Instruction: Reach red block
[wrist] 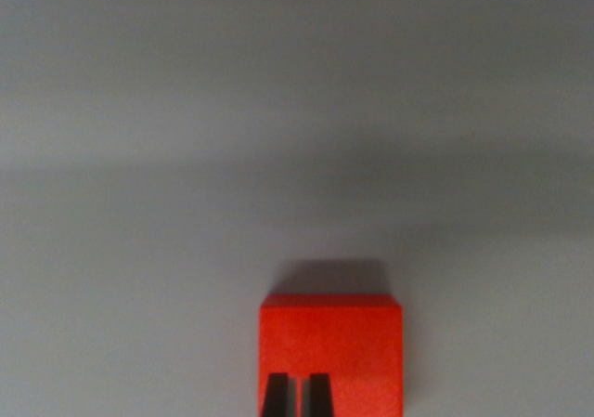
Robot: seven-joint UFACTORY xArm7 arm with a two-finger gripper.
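A plain grey surface [297,110] fills the wrist view, crossed by a broad soft shadow band, probably cast by the arm overhead. The red block [331,343] sits on it at bottom centre, upright and square to the camera, cut off by the lower edge. The gripper [298,397] shows as two dark fingertips in front of the block's face, close together with only a narrow slit between them, clamped on nothing. Judgement: the tips sit over the block, so the reach looks nearly complete.
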